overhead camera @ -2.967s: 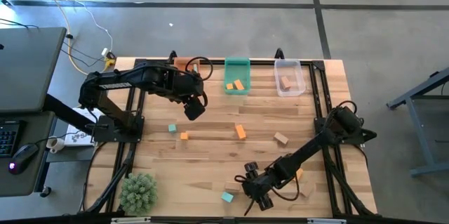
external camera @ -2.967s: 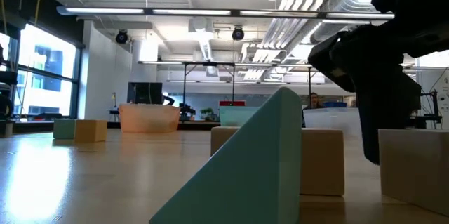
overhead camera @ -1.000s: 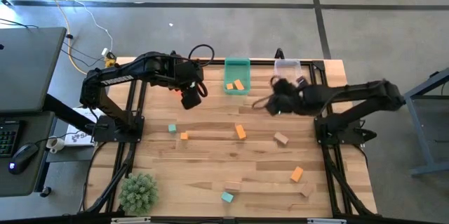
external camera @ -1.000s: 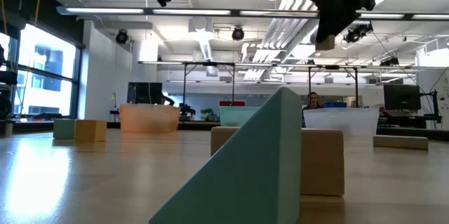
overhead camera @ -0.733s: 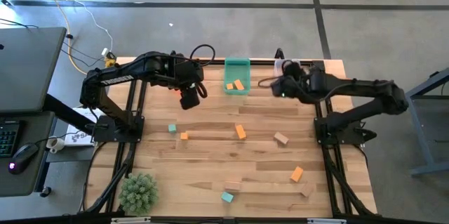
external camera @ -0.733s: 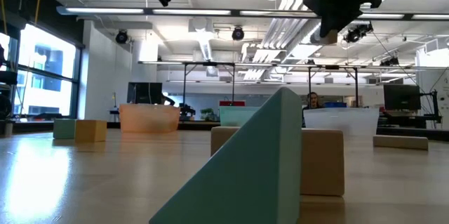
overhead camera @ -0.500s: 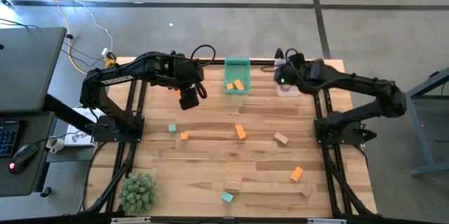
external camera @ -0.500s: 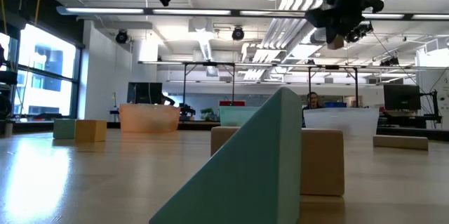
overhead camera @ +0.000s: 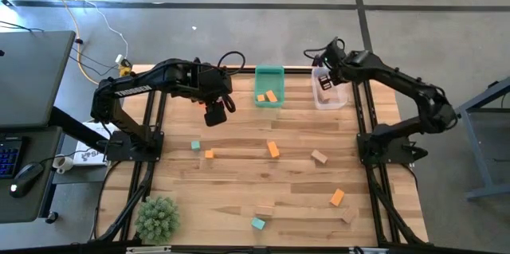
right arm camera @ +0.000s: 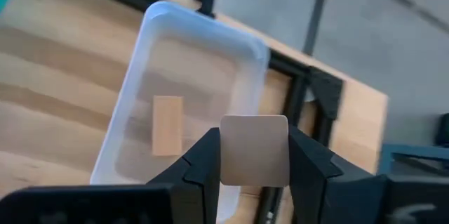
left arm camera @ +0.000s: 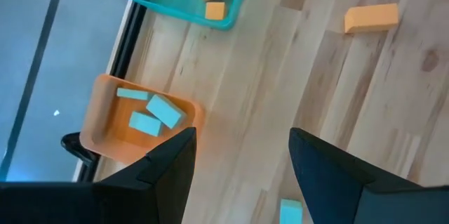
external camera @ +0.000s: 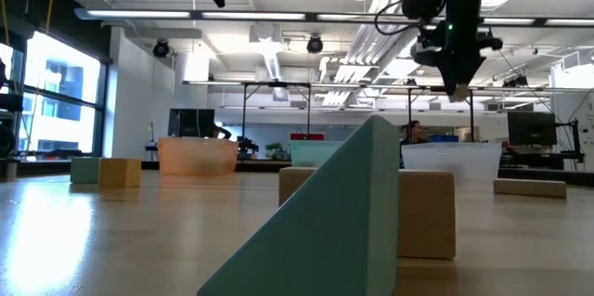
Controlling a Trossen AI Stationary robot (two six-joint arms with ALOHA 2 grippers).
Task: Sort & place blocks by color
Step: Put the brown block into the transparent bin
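**Right tool over clear bin, wood block clamped**

We see the right tool (right arm camera: 254,155) clamped on a wood block (right arm camera: 254,149) above the clear bin (right arm camera: 144,62); its wrist view shows this, plus one wood bar (right arm camera: 167,125) inside. Left tool (overhead camera: 213,115), fingers apart, hovers empty over the table (overhead camera: 239,182). Its wrist view shows three teal blocks (left arm camera: 163,110) in the orange bin (left arm camera: 98,122).

The right gripper (right arm camera: 254,155), clamped on a wooden block (right arm camera: 254,149), hung over the clear bin (overhead camera: 329,99), whose floor held one wooden bar (right arm camera: 167,125) with bare room around it. Beside it the teal bin (overhead camera: 268,72) held two orange blocks. The table (overhead camera: 239,178) centre lay open between scattered blocks; the plant (overhead camera: 156,218) blocked the near left corner.
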